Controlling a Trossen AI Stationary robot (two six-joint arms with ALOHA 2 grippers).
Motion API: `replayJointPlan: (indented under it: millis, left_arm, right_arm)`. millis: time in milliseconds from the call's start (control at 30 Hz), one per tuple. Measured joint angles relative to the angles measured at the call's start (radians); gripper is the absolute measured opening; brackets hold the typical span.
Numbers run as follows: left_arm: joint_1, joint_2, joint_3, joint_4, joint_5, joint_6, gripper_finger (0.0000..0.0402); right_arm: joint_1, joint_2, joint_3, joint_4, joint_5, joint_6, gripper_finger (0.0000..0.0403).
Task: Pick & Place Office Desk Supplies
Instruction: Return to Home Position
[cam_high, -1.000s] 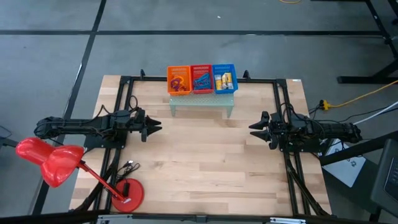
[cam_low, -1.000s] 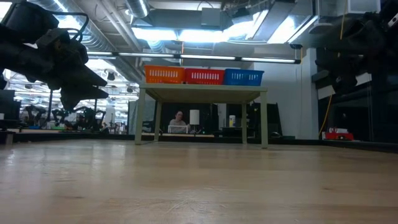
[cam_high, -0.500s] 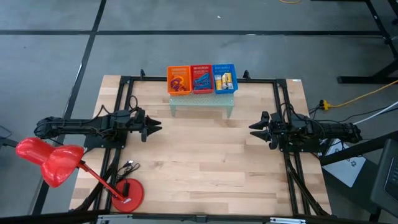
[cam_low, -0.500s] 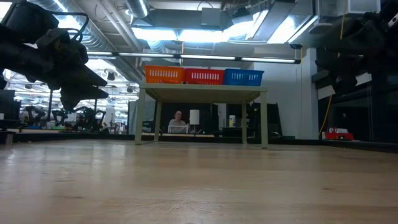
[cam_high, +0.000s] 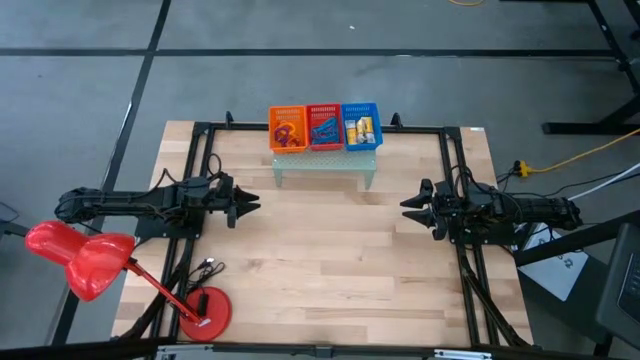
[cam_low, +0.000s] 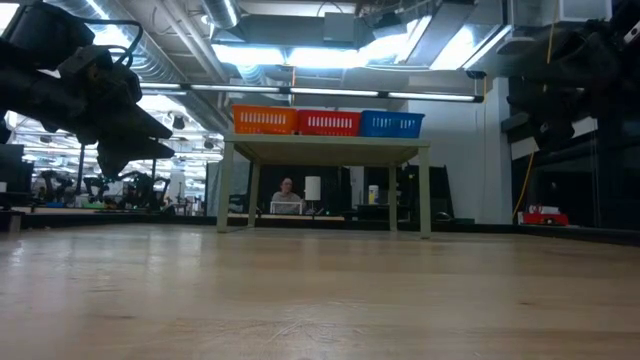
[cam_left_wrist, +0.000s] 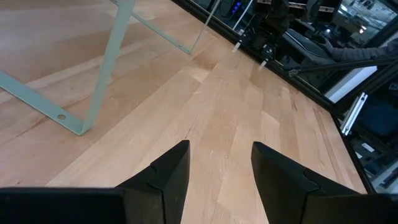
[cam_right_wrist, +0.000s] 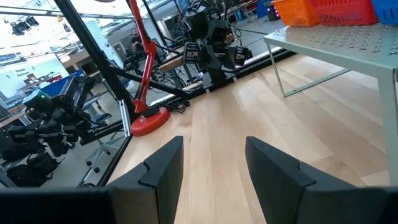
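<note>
1. Nothing has shifted since a second ago: both arms, the baskets and the lamp lie exactly as they did.
2. Left gripper hangs over the left edge of the table, pointing inward. Its jaws are parted a moderate way and hold nothing; its wrist view shows bare wood between the fingers.
3. Right gripper mirrors it over the right edge, with the same moderate gap and also empty.
4. Office desk supplies are all boxed: ring-like bits in the orange basket, blue clips in the red basket, yellow-and-silver blocks in the blue basket.
5. All three baskets stand side by side, touching, on the pale green shelf at the far edge of the table. No loose item shows on the wood.
6. Red desk lamp sits at the near left corner, its head close beside the left arm.
7. Judgement: sorting and shelving look finished, and the step in hand is the retreat to rest, apparently already reached.
8. Next move, if any: only a small settling of joints, with no grasp needed. Jaws could be left as they are.
</note>
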Motion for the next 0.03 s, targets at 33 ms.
replayJointPlan:
  millis: [33]
  left_arm:
    - [0.000,0.000,0.000,0.000,0.000,0.000,0.0169]
  right_arm:
    - [0.000,0.000,0.000,0.000,0.000,0.000,0.0175]
